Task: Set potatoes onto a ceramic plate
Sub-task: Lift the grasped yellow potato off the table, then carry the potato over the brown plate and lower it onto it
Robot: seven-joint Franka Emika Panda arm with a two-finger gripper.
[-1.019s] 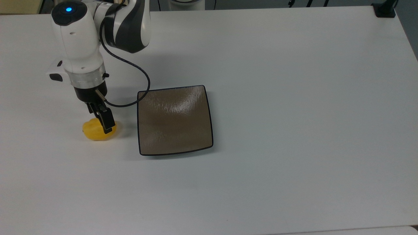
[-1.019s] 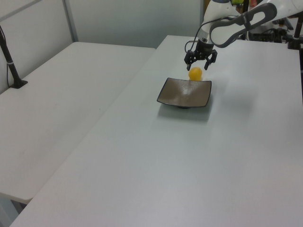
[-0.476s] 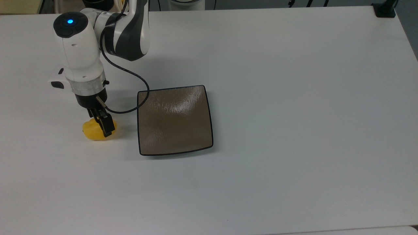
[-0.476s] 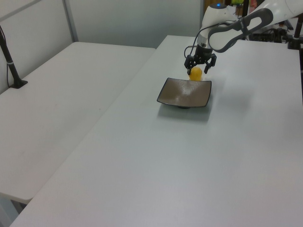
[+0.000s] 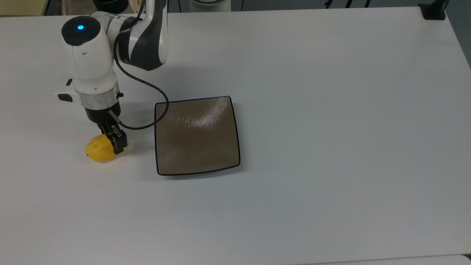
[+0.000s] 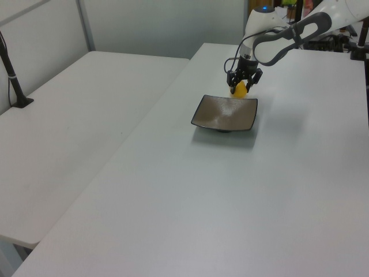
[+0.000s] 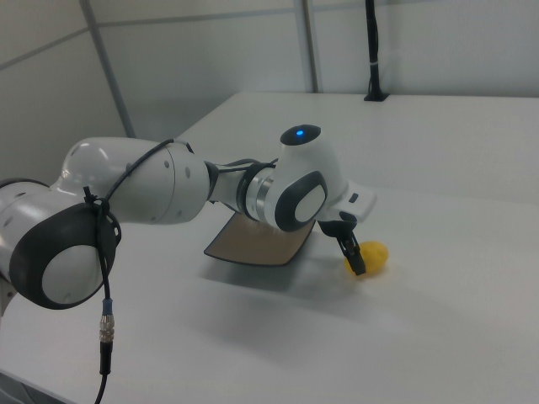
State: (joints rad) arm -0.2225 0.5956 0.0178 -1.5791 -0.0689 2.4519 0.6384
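One potato [image 5: 98, 150] is sitting on the table [image 5: 331, 110], smooth, lumpy, likely slippery; I'm closing the tool [image 5: 114, 141] across its middle, beside the ceramic plate [image 5: 197, 135]

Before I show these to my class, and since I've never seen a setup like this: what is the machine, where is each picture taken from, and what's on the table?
It is one robot arm, white and dark grey, ending in a two-fingered gripper. Three fixed cameras watch it: the top view looks straight down, the left view looks along the white table toward the arm, and the right view sits close beside the arm's big joints. On the table lie a square, glossy brown plate, with nothing on it, and a small yellow potato to the plate's left in the top view. The jaws have come down around the potato and appear closed on it. It seems to rest on the table, not yet lifted.
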